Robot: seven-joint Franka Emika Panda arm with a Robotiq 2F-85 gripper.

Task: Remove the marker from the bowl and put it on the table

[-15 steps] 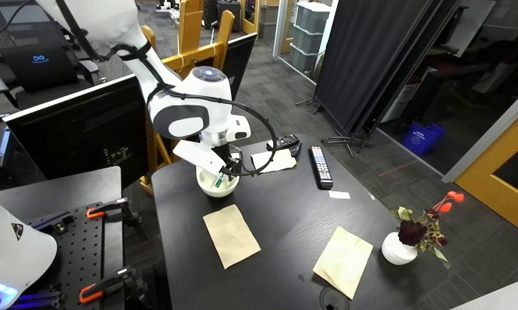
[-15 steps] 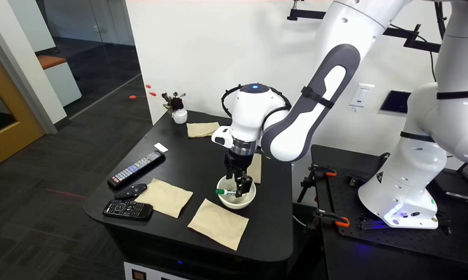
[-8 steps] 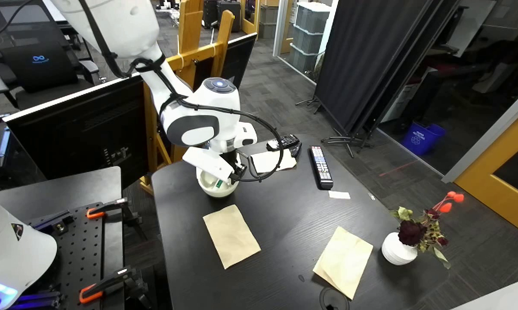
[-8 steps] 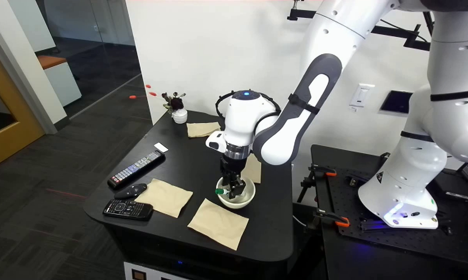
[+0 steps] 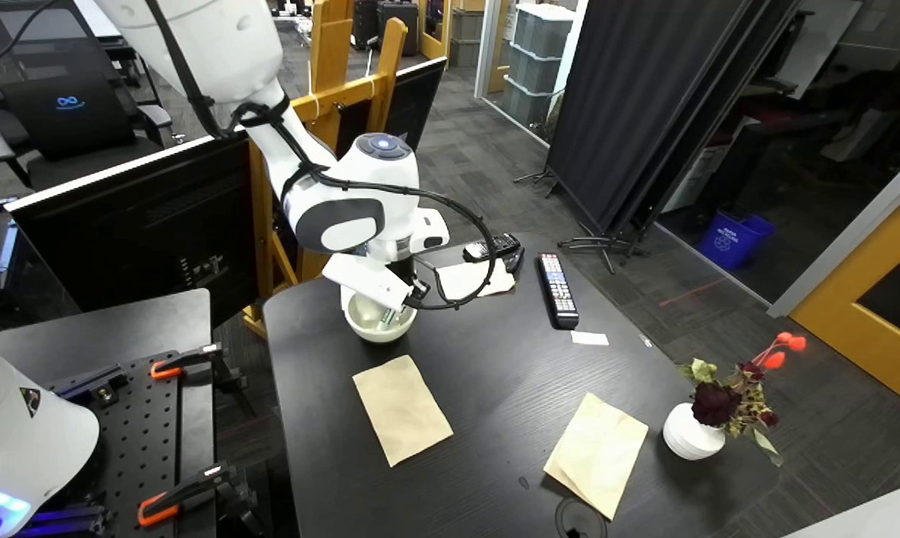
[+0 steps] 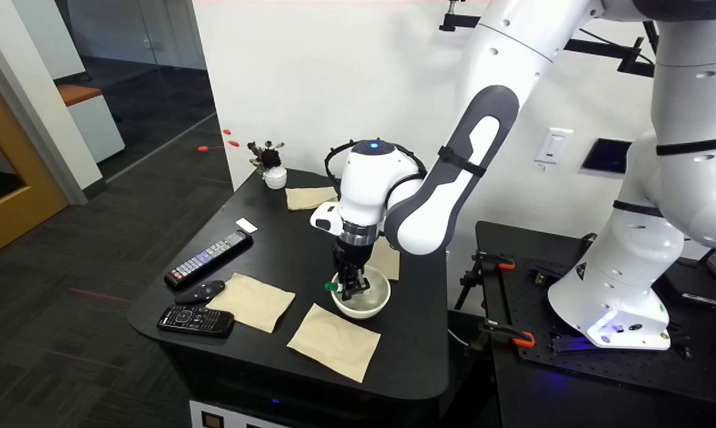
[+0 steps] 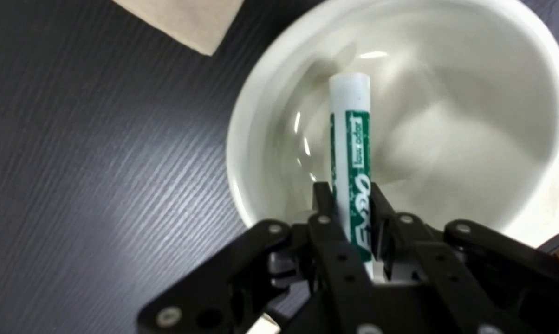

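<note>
The marker (image 7: 350,134), white with a green label, runs lengthwise between my gripper (image 7: 349,197)'s fingers, which press on it from both sides. Its white end points into the bowl (image 7: 474,185), a round white bowl below it. In an exterior view its green cap (image 6: 333,286) sticks out past the gripper (image 6: 354,291) near the bowl's rim (image 6: 377,306). From a different angle, a pale end of the marker (image 5: 386,320) shows inside the bowl (image 5: 360,329), while the fingertips are mostly hidden behind a white plate on the wrist. The bowl stands on the dark table (image 6: 414,345).
Tan napkins (image 6: 334,342) lie around the bowl, one close in front (image 5: 403,409). Remotes (image 6: 196,321) and a longer black remote (image 6: 209,258) lie along the table's edge. A white vase (image 5: 693,432) with red flowers and a white card (image 5: 589,338) are farther off.
The arm has lowered and shifted slightly, and the gripper has closed around the marker. The marker's green cap has moved a little outward and up toward the bowl's rim.
</note>
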